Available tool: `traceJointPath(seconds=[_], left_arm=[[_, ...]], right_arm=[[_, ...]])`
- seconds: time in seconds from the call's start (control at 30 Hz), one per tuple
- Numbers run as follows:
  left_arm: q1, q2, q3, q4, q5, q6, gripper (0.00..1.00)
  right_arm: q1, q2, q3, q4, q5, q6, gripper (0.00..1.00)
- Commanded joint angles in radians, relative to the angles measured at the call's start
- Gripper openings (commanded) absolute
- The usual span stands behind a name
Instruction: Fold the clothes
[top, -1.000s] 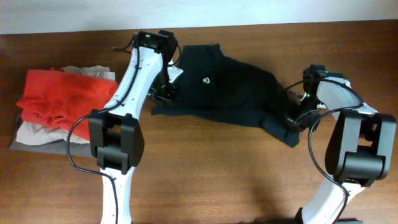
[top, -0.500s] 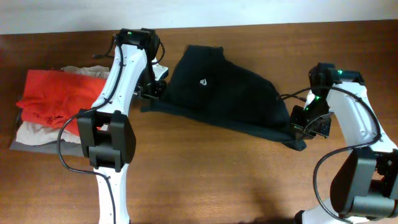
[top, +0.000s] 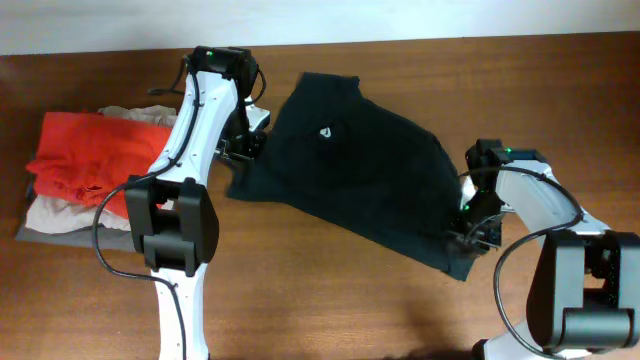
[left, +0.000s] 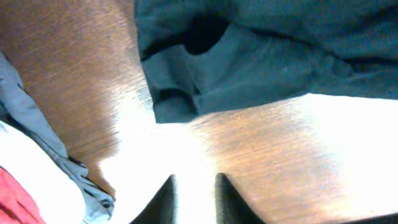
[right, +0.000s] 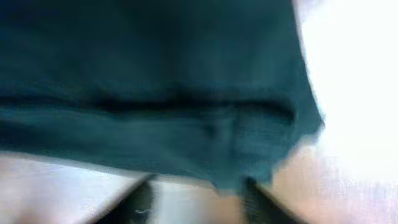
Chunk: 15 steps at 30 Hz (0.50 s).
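So the black shirt (top: 370, 190) is lying spread out flat on the table (top: 330, 300), from around the middle of the far edge slanting down toward the right edge, small white logo (top: 326, 131) facing up near its far end. The left fingers (left: 165, 202) are parted with nothing between them, just bare wood, hovering right beside the shirt's left corner, where the fabric is bunched into a little fold. The right fingers (right: 140, 202) are over at the shirt's near-right corner; that view is pretty blurry, but they look spread apart and let go, with the hem just above them. Over by the left edge there's a red garment (top: 95, 155) sitting on top of a beige and grey pile (top: 60, 215), well apart from the shirt.
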Motion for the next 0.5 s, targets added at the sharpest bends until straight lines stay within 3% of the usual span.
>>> traceJointPath(seconds=[0.0,0.07,0.23,0.47], left_arm=[[0.003,-0.025,0.005,0.02,-0.039,-0.002,0.4],[0.003,-0.025,0.005,0.055,-0.033,-0.003,0.41],[-0.007,-0.024,0.004,0.262,0.07,-0.002,0.4],[-0.046,0.006,0.003,0.454,0.109,0.04,0.23]], right_arm=[[-0.012,-0.089,0.011,0.121,-0.04,-0.011,0.84],[-0.026,-0.103,0.014,0.201,-0.042,-0.011,0.88],[-0.098,-0.055,0.014,0.381,-0.035,-0.011,0.88],[-0.187,0.1,0.014,0.473,-0.084,-0.015,0.7]])
